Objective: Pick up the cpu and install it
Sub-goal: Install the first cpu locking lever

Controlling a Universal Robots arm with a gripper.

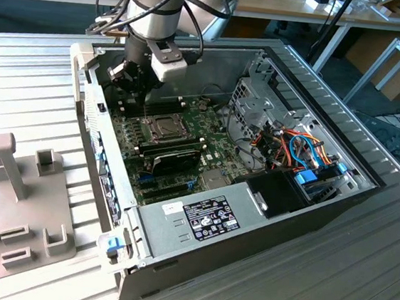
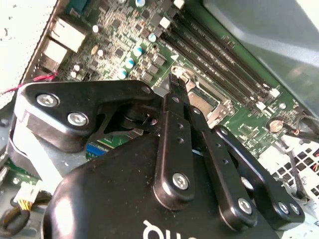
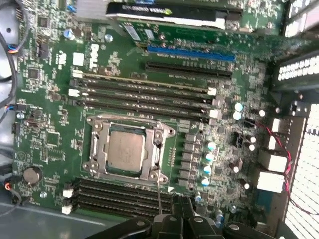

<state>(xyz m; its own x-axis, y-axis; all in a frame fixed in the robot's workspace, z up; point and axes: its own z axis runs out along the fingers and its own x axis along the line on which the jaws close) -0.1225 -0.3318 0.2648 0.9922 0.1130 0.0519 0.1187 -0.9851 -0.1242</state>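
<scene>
Down in the dark square socket (image 3: 98, 149) on the green motherboard (image 3: 55, 124), the first wrist view shows the small silver-grey square cpu (image 3: 126, 151); the second wrist view shows the black pincer (image 2: 174, 82) closed, empty.

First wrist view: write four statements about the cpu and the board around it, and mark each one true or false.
1. The cpu lies inside the metal frame. True.
2. The hand holds the cpu. False: the cpu lies on the motherboard, apart from the hand.
3. Long black memory slots run on two opposite sides of the cpu. True.
4. The motherboard is blue. False: it is green.
</scene>
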